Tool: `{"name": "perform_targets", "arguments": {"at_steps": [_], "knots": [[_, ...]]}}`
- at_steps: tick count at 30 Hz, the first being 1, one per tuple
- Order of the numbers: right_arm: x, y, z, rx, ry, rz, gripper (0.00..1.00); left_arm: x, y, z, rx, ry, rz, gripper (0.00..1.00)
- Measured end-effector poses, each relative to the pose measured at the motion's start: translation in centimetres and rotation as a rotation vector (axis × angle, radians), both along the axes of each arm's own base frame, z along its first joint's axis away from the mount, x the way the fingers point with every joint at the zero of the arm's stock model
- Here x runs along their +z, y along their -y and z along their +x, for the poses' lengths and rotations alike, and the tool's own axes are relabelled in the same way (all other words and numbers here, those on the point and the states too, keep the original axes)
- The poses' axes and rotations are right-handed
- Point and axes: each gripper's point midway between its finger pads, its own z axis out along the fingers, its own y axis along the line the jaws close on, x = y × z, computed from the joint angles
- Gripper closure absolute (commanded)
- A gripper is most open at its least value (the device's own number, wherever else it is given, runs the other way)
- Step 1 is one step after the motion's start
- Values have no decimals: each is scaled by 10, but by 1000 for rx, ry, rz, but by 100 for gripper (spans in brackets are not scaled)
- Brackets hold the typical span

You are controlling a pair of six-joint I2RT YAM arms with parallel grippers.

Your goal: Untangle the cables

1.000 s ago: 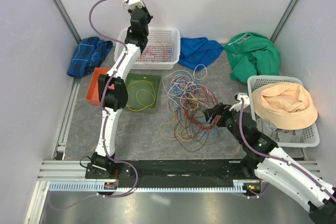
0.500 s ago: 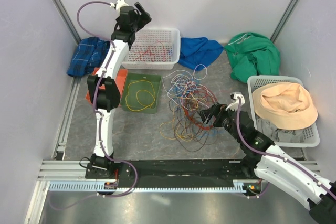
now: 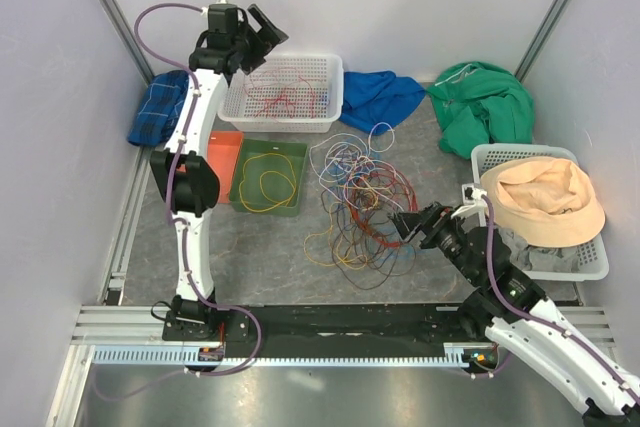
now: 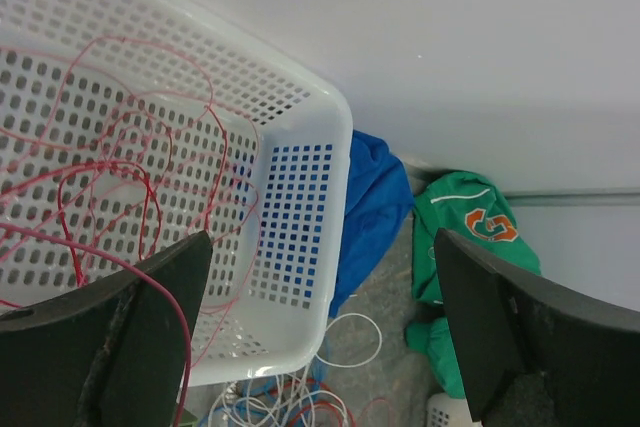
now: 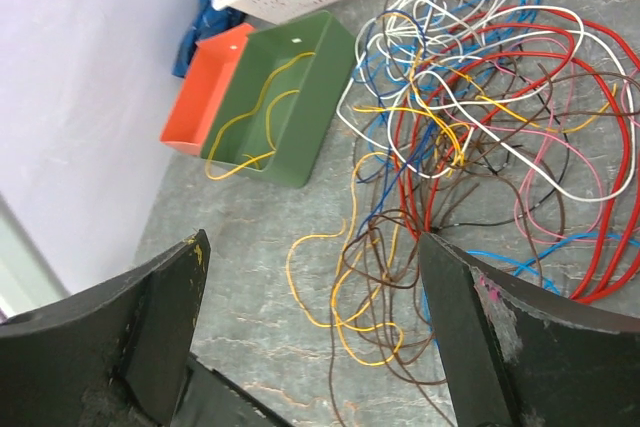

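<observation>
The cables [image 3: 358,202] lie in a loose tangle of red, blue, white, yellow and brown strands mid-table, also in the right wrist view [image 5: 470,137]. My right gripper [image 3: 407,226] [image 5: 312,242] hovers open over the tangle's near right edge, above yellow and brown loops [image 5: 400,297], holding nothing. My left gripper [image 3: 258,31] [image 4: 320,247] is raised high and open above the back left of the white basket [image 3: 240,107] [image 4: 300,207]. Red cables [image 3: 290,99] [image 4: 110,177] lie in the basket. One red strand crosses my left finger [image 4: 150,337].
A green tray [image 3: 290,159] holds a yellow cable [image 3: 265,187]; an orange tray [image 3: 220,145] sits beside it. A blue cloth [image 3: 378,97], green garment [image 3: 482,107] and plaid cloth [image 3: 163,107] lie at the back. A basket [image 3: 590,265] with a beige hat [image 3: 540,202] stands right.
My left gripper opened above the white basket and moved frontward and slightly down; the red cable now lies in the basket. My right arm shifted slightly right, jaws still open.
</observation>
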Motion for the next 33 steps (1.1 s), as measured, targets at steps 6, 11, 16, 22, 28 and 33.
{"name": "perform_targets", "arguments": {"at_steps": [6,11,16,22,28,33], "knots": [[-1,5,-6,-4,-11,11,7,-31,-1,-4,38,-146,-84,0],[-10,5,-5,-8,-40,-15,7,-62,-1,-5,61,-238,-88,0],[-22,2,-2,-7,-78,-48,6,-96,-7,-4,86,-329,-103,0],[-27,0,-1,-1,-94,-60,6,-113,-21,-7,118,-408,-144,0],[-19,-4,0,10,-71,-36,7,-92,-38,-7,145,-375,-155,0],[-16,-5,-1,16,-64,-27,7,-98,-48,-16,164,-416,-151,0]]}}
